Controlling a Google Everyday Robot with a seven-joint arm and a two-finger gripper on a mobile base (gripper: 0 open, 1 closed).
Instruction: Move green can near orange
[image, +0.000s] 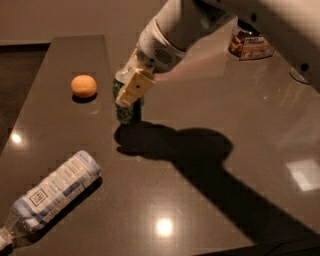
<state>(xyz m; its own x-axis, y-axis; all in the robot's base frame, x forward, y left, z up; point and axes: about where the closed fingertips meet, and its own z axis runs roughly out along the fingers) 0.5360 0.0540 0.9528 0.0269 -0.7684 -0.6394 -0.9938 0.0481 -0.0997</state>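
Note:
The green can (128, 111) is held upright just above the dark table (200, 165), a short way right of the orange (84, 86). My gripper (129, 91) comes down from the upper right and is shut on the can's upper part; one cream finger (134, 87) lies across its front. The can's top is mostly hidden by the gripper. The orange lies free on the table near the left edge.
A clear plastic bottle with a white-blue label (52, 192) lies on its side at the front left. A dark-lidded jar (249, 42) stands at the back right. The arm casts a wide shadow (200, 155) across the table's middle.

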